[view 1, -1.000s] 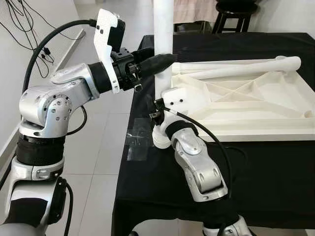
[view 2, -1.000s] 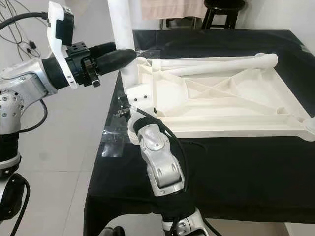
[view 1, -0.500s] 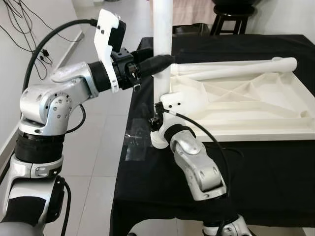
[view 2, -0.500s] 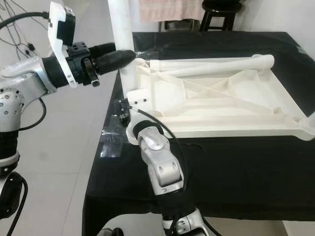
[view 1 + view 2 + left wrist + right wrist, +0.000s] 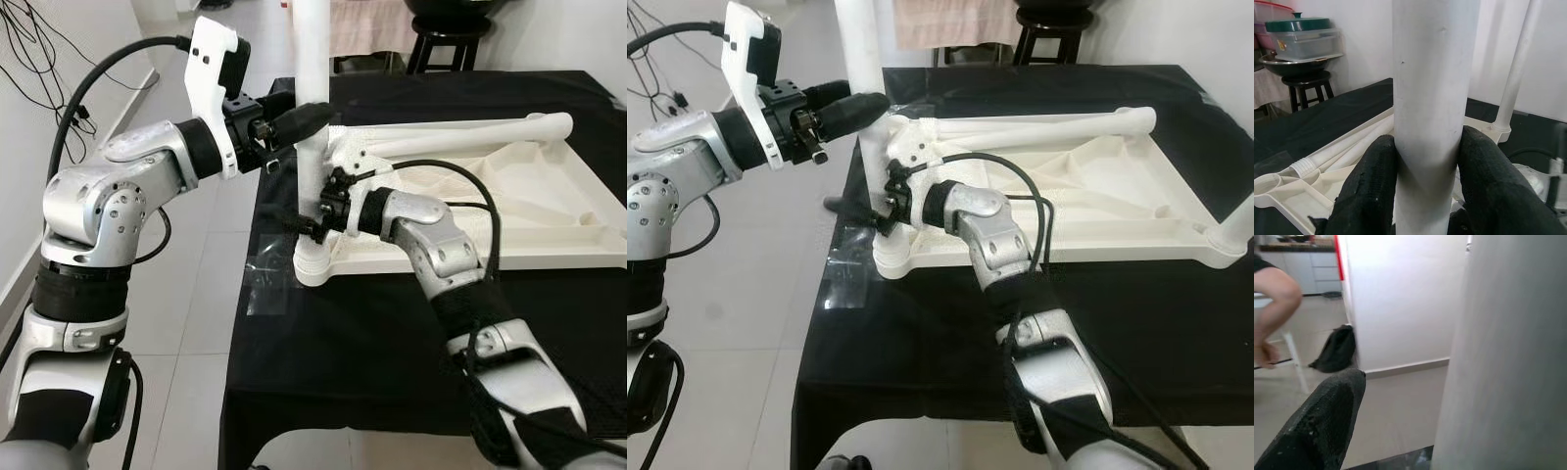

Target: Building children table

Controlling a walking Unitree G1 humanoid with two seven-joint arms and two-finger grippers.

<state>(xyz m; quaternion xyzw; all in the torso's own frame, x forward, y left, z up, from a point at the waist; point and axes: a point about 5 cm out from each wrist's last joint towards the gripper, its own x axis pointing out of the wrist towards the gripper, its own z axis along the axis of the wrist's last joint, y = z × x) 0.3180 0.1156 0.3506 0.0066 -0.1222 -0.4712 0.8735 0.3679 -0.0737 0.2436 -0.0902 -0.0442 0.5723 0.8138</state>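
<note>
The right gripper [image 5: 306, 227] has swung up from just above the tabletop [image 5: 549, 211] corner to the leg [image 5: 312, 98] base, grip unclear. The left gripper [image 5: 315, 119] clamps the upright leg between its fingers; smooth, stiff plastic, best held low.

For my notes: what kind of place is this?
Probably a room in a home: tiled floor, a stool carrying lidded containers, and a black-covered table holding the white tabletop.
</note>
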